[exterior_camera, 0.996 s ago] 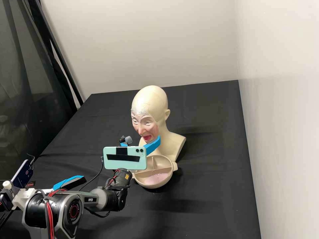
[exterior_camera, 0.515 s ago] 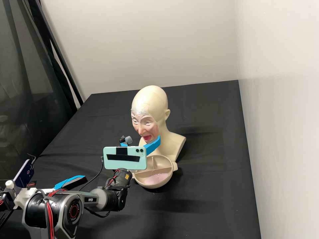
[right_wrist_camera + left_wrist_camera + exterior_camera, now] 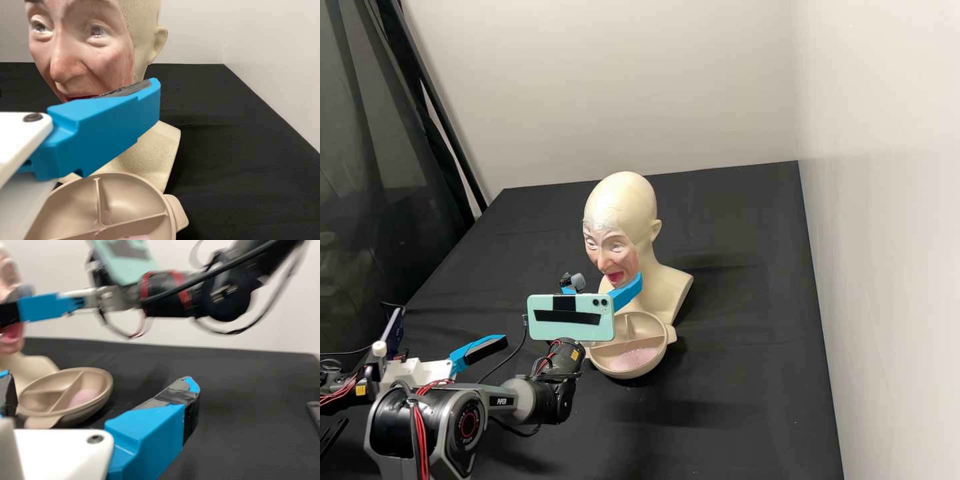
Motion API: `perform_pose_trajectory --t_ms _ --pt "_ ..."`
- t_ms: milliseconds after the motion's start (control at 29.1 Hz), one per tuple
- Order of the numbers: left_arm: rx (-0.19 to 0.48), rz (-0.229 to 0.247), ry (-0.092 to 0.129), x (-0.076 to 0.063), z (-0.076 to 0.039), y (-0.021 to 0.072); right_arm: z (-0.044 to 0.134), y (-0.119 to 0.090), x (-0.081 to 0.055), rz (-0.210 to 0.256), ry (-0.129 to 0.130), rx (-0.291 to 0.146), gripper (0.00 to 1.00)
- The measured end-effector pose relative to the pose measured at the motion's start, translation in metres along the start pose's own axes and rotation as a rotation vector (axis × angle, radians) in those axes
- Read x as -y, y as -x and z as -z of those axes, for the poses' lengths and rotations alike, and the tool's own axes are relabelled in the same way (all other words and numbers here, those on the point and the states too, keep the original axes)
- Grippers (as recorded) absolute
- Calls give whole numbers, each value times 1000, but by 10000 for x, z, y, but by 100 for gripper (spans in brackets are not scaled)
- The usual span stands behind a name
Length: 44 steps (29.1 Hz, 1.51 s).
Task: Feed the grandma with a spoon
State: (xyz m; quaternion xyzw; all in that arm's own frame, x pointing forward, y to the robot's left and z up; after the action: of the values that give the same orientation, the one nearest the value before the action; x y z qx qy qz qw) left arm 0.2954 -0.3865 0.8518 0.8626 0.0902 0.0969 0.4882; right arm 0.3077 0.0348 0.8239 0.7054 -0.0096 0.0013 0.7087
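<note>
- Level with the grandma head's [image 3: 621, 233] mouth, over the bowl [image 3: 630, 370] just before its bust, my right claw [image 3: 625, 291] hangs; clamped or apart, I cannot tell.
- Left claw [image 3: 495, 343] sits low, apart and empty.
- Recommended: draw back and down toward the bowl, slowly, no pressing.

The grandma head [image 3: 623, 220] is coloured pale cream, pinkish on the face and red at the mouth. Beside it, a beige bowl [image 3: 633, 370] is tinted pink inside — beneath it, the bench [image 3: 733, 267] is seen black.
</note>
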Motion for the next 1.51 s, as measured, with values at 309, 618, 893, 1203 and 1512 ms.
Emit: perform_pose_trajectory --t_ms 309,618,893,1203,1512 --pt "-116 31 24 72 346 -29 0 0 0 0 0 0 100" --pt "-131 42 27 98 390 -34 0 0 0 0 0 0 100" --pt "-131 42 27 98 390 -34 0 0 0 0 0 0 100" --pt "-128 43 26 99 382 -35 -122 100 26 12 -35 42 100" --pt "-109 48 23 112 323 -41 -239 326 70 41 -56 77 0"
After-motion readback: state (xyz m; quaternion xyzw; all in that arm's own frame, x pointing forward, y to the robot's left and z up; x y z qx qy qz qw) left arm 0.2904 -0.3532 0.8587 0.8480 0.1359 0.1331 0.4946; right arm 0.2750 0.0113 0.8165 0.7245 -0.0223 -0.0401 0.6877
